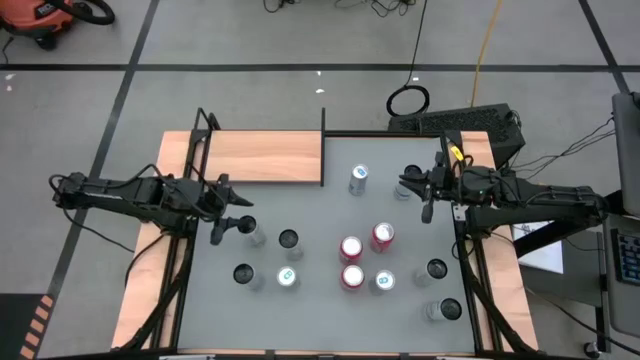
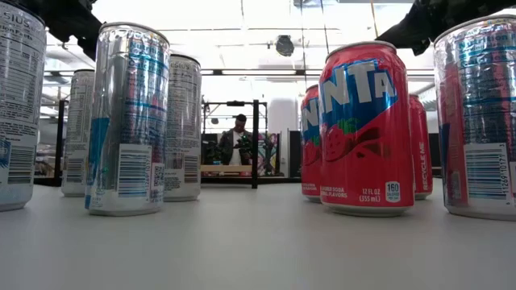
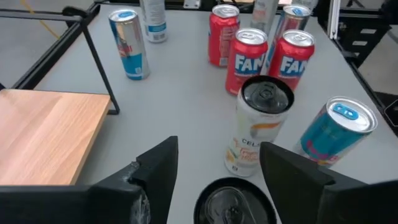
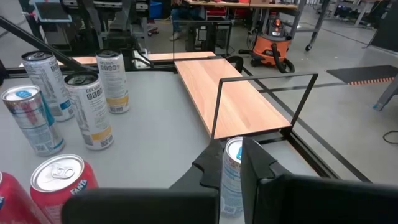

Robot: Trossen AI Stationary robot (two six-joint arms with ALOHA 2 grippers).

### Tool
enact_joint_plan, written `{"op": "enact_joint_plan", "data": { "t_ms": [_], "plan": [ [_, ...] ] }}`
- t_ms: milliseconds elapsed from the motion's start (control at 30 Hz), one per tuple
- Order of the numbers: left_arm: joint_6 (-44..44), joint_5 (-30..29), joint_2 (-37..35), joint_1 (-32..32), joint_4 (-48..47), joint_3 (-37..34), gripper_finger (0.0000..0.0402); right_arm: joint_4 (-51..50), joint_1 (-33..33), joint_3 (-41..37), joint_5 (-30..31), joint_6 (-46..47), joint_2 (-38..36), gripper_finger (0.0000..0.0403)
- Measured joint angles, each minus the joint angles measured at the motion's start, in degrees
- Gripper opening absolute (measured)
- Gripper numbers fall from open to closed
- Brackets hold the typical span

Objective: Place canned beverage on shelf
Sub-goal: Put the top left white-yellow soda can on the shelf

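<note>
Two arms work over the grey desk [image 1: 320, 300], which carries the shelf [image 1: 265, 157] at its far left corner and a loose scatter of cans nearer the front. The shelf board is bare; no can stands on it yet. The left gripper [image 3: 217, 171] hangs over the desk just in front of the shelf, fingers spread either side of a dark-topped can [image 3: 235, 202] that stands upright between them, apparently not clamped. This stance suits either a grasp or a release; which one cannot be told. The right gripper [image 1: 425, 195] waits at the far right, fingers pressed together, beside a silver-and-blue can [image 1: 358, 179]. Three red cans [image 1: 352, 262] cluster mid-desk, well clear of both arms.
</note>
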Motion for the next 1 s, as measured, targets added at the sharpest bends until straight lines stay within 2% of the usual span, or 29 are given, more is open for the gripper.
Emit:
{"op": "enact_joint_plan", "data": {
  "t_ms": [200,500,600,800,1000],
  "plan": [
    [-0.82,1.55,0.00,0.00,-2.56,-0.01,0.0238,-1.45,-0.01,0.02,-0.04,0.20,0.00,0.0000],
    [-1.51,1.59,0.03,-1.02,-3.01,-0.85,0.0336,-2.16,0.01,0.04,-1.83,0.11,0.00,0.0000],
    [-1.16,1.55,0.54,-1.45,-3.47,-1.69,0.0357,-2.23,0.01,0.04,-1.84,0.08,0.00,0.0000],
    [-1.53,0.83,1.87,-1.47,-4.31,-1.82,0.0364,-2.25,0.01,0.04,-1.98,-0.03,0.00,0.0000],
    [-1.64,1.39,5.72,-1.48,-5.04,-1.82,0.0364,-2.35,0.00,0.04,-6.13,-0.04,0.11,0.0000]
  ]
}}
